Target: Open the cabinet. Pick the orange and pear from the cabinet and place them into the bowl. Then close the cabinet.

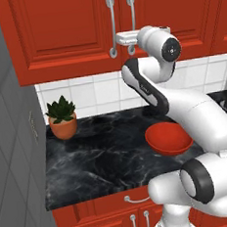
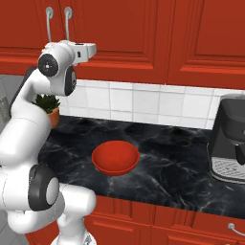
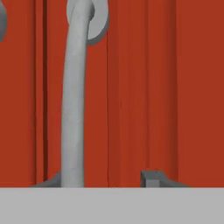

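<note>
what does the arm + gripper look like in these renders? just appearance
The arm is a chain of glossy white, rounded links with dark grey bands and round caps at the joints. The gripper is a small white boxy hand; its dark grey finger tips are blocky. No cables are visible.

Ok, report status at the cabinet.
End effector up at right door handle, closing round it. Cabinet doors shut. Bowl empty on counter. Nothing in the way.
</note>
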Robot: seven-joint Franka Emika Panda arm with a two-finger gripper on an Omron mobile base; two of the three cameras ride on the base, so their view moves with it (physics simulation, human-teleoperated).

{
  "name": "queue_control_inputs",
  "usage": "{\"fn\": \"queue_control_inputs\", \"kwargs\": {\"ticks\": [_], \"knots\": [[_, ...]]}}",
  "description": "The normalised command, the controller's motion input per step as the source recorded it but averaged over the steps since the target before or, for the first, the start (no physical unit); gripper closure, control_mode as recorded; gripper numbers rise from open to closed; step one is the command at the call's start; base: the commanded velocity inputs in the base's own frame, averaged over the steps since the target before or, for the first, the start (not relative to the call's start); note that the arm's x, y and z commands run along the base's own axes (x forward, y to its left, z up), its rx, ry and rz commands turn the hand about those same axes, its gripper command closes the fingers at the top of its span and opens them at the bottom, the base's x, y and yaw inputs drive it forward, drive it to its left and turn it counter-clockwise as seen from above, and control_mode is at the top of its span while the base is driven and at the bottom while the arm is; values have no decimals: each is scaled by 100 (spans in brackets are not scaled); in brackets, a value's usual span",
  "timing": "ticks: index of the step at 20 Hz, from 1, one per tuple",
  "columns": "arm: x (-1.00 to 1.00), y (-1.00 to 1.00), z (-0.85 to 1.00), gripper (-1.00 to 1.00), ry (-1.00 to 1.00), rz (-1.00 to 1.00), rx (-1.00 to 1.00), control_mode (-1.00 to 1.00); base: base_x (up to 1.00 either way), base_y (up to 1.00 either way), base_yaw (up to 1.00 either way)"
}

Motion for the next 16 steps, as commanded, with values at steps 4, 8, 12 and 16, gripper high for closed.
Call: {"fn": "queue_control_inputs", "kwargs": {"ticks": [4,8,12,16], "knots": [[0,0,0,100,0,0,0,-100,0,0,0],[-1,-3,22,100,0,0,0,-100,0,0,0],[-24,-26,49,100,0,0,3,-100,0,0,0],[-53,-53,56,100,0,0,6,-100,0,0,0]]}}
